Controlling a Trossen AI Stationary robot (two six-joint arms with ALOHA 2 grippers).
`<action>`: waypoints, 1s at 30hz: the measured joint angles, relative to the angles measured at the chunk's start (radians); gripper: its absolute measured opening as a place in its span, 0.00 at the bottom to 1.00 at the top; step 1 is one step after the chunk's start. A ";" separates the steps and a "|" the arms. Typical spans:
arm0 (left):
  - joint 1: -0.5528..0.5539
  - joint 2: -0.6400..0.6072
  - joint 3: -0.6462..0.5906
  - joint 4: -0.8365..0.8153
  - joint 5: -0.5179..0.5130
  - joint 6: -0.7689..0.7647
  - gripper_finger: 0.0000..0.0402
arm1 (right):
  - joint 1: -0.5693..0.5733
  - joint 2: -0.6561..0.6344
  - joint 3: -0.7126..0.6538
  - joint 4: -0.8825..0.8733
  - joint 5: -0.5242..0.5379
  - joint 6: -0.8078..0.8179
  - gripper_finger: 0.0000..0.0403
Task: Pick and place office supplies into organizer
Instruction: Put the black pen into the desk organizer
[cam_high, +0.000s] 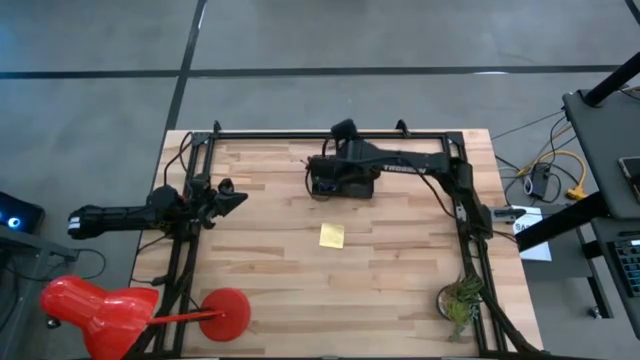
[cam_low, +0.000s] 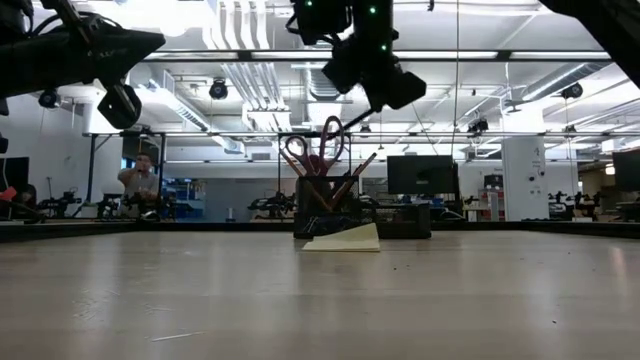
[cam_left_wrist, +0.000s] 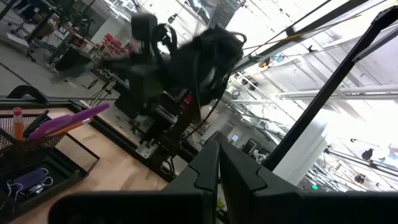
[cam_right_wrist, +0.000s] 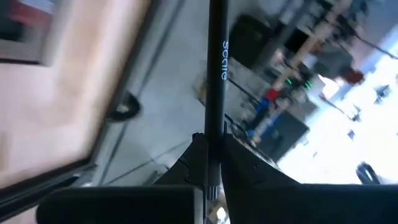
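The black mesh organizer (cam_low: 325, 210) stands at the table's far middle (cam_high: 360, 188), with purple-handled scissors (cam_low: 320, 140) and several pens upright in it. A yellow sticky-note pad (cam_high: 332, 235) lies flat on the table, on the near side of the organizer. My right gripper (cam_low: 372, 92) hangs above the organizer, shut on a thin black pen (cam_right_wrist: 217, 68). My left gripper (cam_high: 228, 196) waits at the table's left side, raised, its fingers (cam_left_wrist: 205, 174) shut on nothing. My right gripper pinches the black pen's shaft (cam_right_wrist: 212, 163) between its two fingers. The pen lies along the fingers and sticks out far past their tips. In the low view it slants down from the gripper toward the organizer, lifted clear of the table.
A small green plant (cam_high: 462, 300) sits at the near right corner. A red object (cam_high: 95, 308) lies at the near left, partly off the table. A black rail frame (cam_high: 330, 133) runs along the table's edges. Bare wood lies around the sticky-note pad.
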 joint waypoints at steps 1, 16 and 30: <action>0.000 0.000 0.000 0.000 0.000 0.000 0.00 | 0.010 0.000 -0.012 0.000 -0.027 0.000 0.03; 0.000 0.001 0.000 0.000 0.000 0.000 0.00 | 0.047 0.002 -0.207 0.241 -0.104 -0.186 0.03; 0.000 0.001 0.000 0.000 0.000 0.000 0.00 | 0.046 0.002 -0.239 0.461 -0.140 -0.263 0.23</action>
